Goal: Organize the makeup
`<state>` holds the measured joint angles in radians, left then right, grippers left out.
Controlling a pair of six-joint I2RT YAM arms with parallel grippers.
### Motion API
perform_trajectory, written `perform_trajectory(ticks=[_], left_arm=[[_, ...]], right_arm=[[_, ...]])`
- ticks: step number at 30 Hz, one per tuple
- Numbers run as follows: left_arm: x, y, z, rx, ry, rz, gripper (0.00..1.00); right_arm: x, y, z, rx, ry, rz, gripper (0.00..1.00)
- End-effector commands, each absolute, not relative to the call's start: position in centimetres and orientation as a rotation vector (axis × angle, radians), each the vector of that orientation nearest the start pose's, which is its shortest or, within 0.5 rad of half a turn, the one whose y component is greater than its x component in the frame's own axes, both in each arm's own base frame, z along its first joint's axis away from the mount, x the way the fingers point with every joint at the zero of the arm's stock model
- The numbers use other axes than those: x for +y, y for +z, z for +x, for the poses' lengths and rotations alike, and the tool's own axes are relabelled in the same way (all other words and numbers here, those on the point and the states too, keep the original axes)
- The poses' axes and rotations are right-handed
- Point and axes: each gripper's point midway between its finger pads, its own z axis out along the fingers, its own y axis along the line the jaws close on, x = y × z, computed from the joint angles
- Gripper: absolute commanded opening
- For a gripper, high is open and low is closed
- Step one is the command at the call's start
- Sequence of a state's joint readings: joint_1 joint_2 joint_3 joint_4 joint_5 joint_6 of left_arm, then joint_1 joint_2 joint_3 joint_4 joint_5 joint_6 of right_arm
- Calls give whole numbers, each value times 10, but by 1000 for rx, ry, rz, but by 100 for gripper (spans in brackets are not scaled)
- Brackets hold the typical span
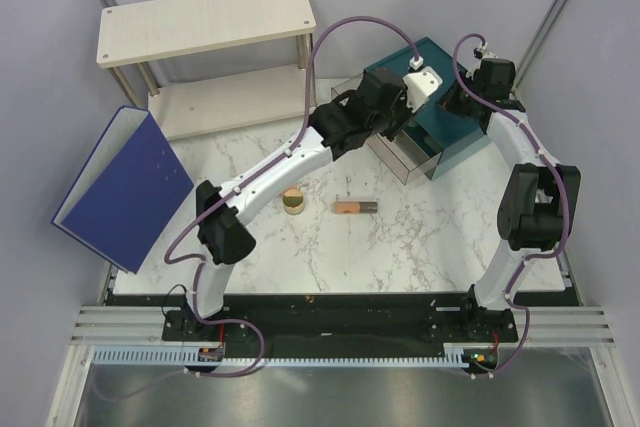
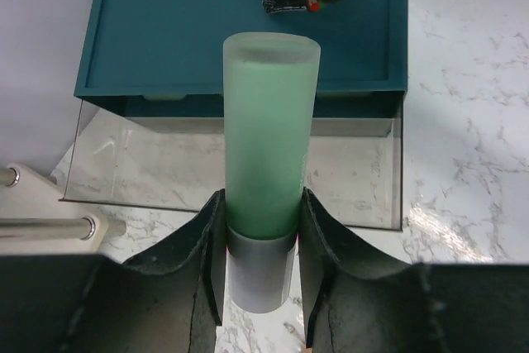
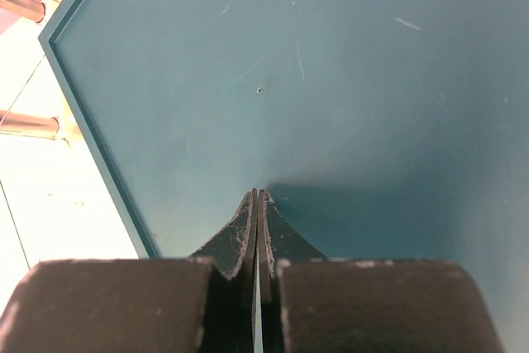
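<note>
My left gripper [image 2: 260, 229] is shut on a mint-green tube [image 2: 269, 146] by its grey cap and holds it tilted above the open clear drawer [image 2: 355, 171] of the teal drawer box [image 2: 207, 31]. In the top view this gripper [image 1: 396, 121] hangs over the drawer. My right gripper [image 3: 258, 197] is shut and empty, its tips down on the teal box top [image 3: 331, 80]; it also shows in the top view [image 1: 455, 102]. A copper-black tube [image 1: 356, 207] and a small round tin [image 1: 293, 201] lie on the marble table. Other makeup is out of view.
A blue binder [image 1: 125, 187] leans at the left of the table. A white two-level shelf [image 1: 205, 22] stands at the back left. The teal box [image 1: 450, 132] sits at the back right, its drawer [image 1: 405, 159] pulled out toward the table's middle.
</note>
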<state>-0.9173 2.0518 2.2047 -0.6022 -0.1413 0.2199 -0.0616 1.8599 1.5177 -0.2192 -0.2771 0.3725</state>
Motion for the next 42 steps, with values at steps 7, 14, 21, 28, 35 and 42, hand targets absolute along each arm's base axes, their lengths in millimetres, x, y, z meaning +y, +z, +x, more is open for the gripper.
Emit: perform_trajectory(ticks=[7, 14, 21, 28, 35, 42], left_arm=[[-464, 267, 434, 1702, -211, 861, 2], [-469, 247, 437, 1652, -177, 953, 2], [-469, 235, 435, 1647, -164, 1009, 18], [-473, 226, 432, 1654, -191, 1032, 27], [-472, 227, 428, 1649, -194, 1058, 75], [-466, 237, 434, 1647, -153, 1015, 87]], right_arm=[[39, 131, 511, 2284, 504, 339, 2], [40, 132, 510, 2283, 509, 335, 2], [41, 130, 511, 2287, 517, 338, 3], [43, 128, 510, 2292, 526, 339, 5], [42, 128, 511, 2290, 525, 340, 6], [44, 126, 511, 2295, 534, 338, 8]])
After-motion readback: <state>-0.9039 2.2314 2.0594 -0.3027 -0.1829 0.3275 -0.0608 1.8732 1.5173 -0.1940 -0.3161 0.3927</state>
